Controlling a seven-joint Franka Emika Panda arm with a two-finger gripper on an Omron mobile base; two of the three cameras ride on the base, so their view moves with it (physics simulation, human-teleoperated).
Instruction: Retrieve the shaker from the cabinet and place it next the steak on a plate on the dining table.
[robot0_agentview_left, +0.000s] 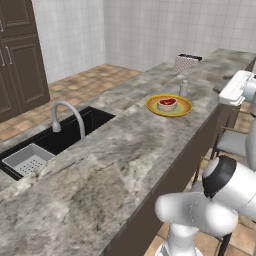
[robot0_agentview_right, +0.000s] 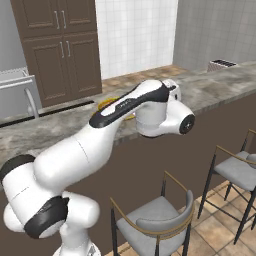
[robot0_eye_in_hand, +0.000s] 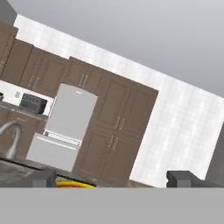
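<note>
The pale grey shaker (robot0_agentview_left: 183, 88) stands upright on the dining table (robot0_agentview_left: 100, 165), just behind the yellow plate (robot0_agentview_left: 181, 108). The red steak (robot0_agentview_left: 168, 104) lies in the middle of that plate. My gripper (robot0_eye_in_hand: 113, 179) is open, its two dark fingertips (robot0_eye_in_hand: 41, 178) wide apart with nothing between them. In the left base view its white hand (robot0_agentview_left: 239, 89) hovers at the table's right edge, to the right of the shaker and apart from it. The plate's rim (robot0_eye_in_hand: 74, 184) peeks up between the fingertips in the hand view. Dark brown cabinets (robot0_eye_in_hand: 118, 127) line the far wall; which one is the task's cabinet I cannot tell.
A black sink (robot0_agentview_left: 55, 142) with a curved faucet (robot0_agentview_left: 67, 117) and a white strainer basket (robot0_agentview_left: 27, 159) is set into the table's left part. A toaster (robot0_agentview_left: 187, 62) stands farther back. Grey chairs (robot0_agentview_right: 155, 215) stand along the table's near side. A steel fridge (robot0_eye_in_hand: 65, 127) sits among the cabinets.
</note>
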